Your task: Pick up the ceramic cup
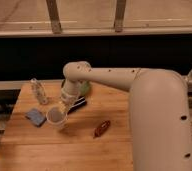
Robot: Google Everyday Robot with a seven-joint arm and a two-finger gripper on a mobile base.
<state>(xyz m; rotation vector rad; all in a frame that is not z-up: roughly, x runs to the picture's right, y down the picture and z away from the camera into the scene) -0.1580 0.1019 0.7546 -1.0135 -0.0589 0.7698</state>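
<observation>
The ceramic cup is a small pale tumbler at the left middle of the wooden table, its open rim showing and tipped slightly. My gripper reaches down from the big white arm and is shut on the cup's far rim. The cup's base is at or just above the tabletop; I cannot tell which.
A round green bowl is partly hidden behind the wrist. A clear ribbed bottle stands at the back left. A blue sponge lies left of the cup, a black object behind it, a brown object to its right.
</observation>
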